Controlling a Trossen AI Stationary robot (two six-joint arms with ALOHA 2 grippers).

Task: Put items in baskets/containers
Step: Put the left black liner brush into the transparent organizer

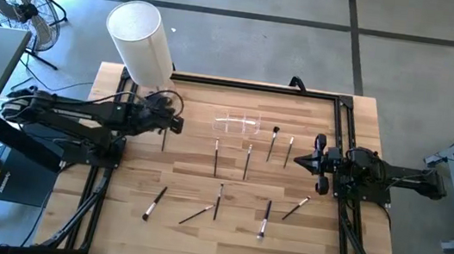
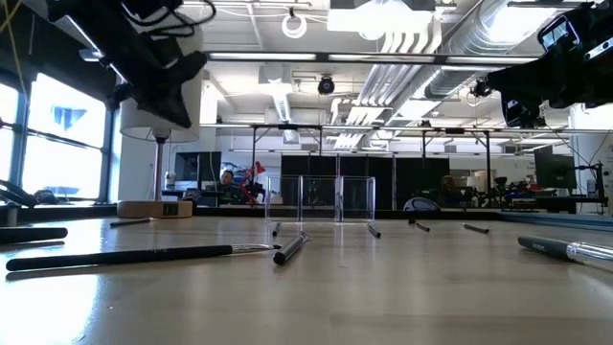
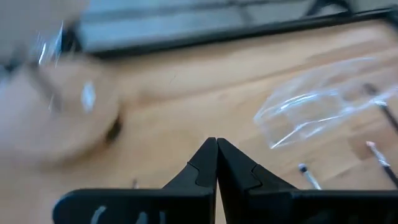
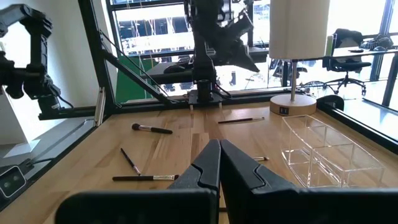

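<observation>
Dark-handled brushes (image 1: pixel 154 203) lie scattered before boxy, glinting clear holder (image 1: pixel 237 124).

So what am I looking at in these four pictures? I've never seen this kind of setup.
It is a robot with two dark arms at a wooden table. One picture looks straight down from above, one looks level across the tabletop, and two come from cameras on the arms' wrists. The left gripper is at the table's left, near a white cylinder; the right gripper is at the right edge. Each wrist view shows its jaws closed together, with nothing visible between them. Thin dark brushes lie scattered on the wood. A clear holder stands near the far edge, with no brushes visible in it. The job is putting brushes into it.
</observation>
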